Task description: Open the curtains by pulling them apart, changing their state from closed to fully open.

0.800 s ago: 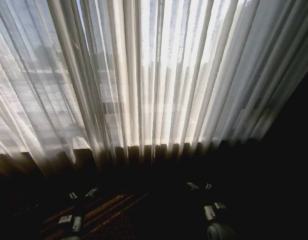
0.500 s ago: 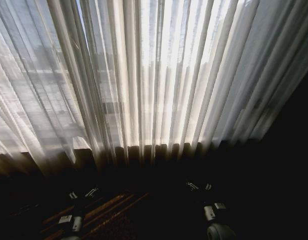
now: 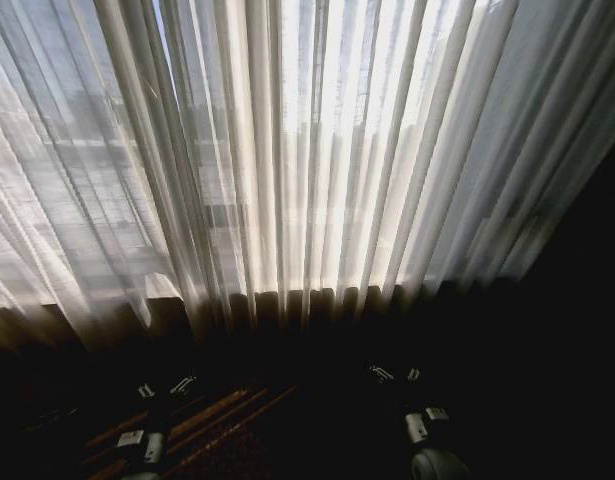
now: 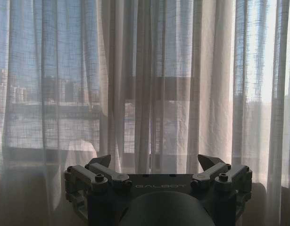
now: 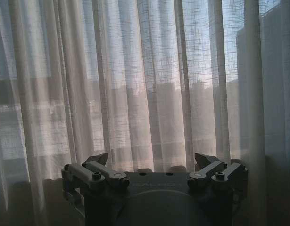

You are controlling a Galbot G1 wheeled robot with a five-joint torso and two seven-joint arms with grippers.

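We see the curtains (image 3: 307, 160) hanging closed ahead of both grippers. The left gripper (image 4: 154, 162) faces the pleats with fingers spread wide, empty; the right gripper (image 5: 152, 160) likewise gapes, short of the fabric.

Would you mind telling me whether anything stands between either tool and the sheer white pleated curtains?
Nothing visible does. The left tool and the right tool both face the sheer white pleated curtains with fingers spread, and open space lies between them and the fabric. In the head view both tools sit low, short of the curtains.
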